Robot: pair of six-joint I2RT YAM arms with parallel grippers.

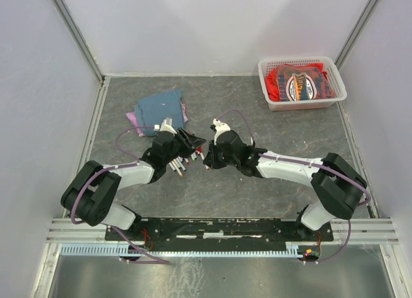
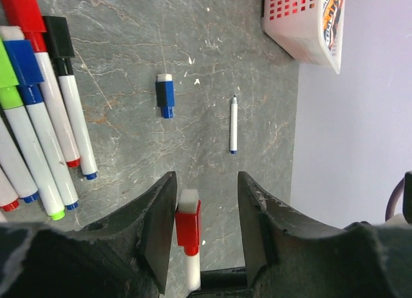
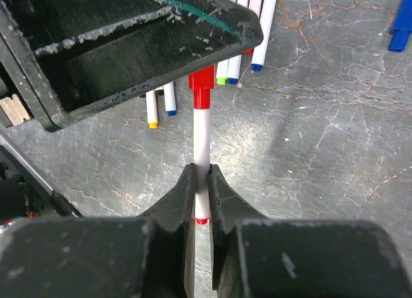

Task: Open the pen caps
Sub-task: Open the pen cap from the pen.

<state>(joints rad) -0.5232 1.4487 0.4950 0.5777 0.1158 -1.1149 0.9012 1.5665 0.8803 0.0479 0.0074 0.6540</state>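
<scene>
Pen caps: located in three places, as follows.

Found the red cap [image 2: 188, 224] still seated on its white barrel [image 3: 202, 140], held between the two arms over the grey worktop [image 1: 257, 195].

Noted left jaws part open and astride the red cap. One finger [image 2: 154, 233] lies against or very near the cap, with a clear gap to the other finger [image 2: 257, 233]. No firm grip confirmed.

Noted right jaws closed tight on the white barrel near its red tail end, well back from the cap.

Recorded a row of capped pens [image 2: 42, 143] lying side by side on the worktop, off to one side of the left jaws. Counted among them a second red cap [image 2: 22, 11], a black cap [image 2: 58, 35], a blue cap [image 2: 24, 61] and a green cap [image 2: 6, 73], all still fitted.

Recorded a loose blue cap [image 2: 165, 97] with a white end, lying alone on the worktop and apart from the row. Noted a thin white stick [image 2: 233, 124] with a blue tip near it, not touching. Cannot tell what that stick is.

Logged a white basket [image 1: 302, 105] at the far right corner of the worktop, holding red printed cloth [image 1: 299, 82]. Logged folded blue cloth [image 1: 159, 108] on the worktop beyond the left arm.
</scene>
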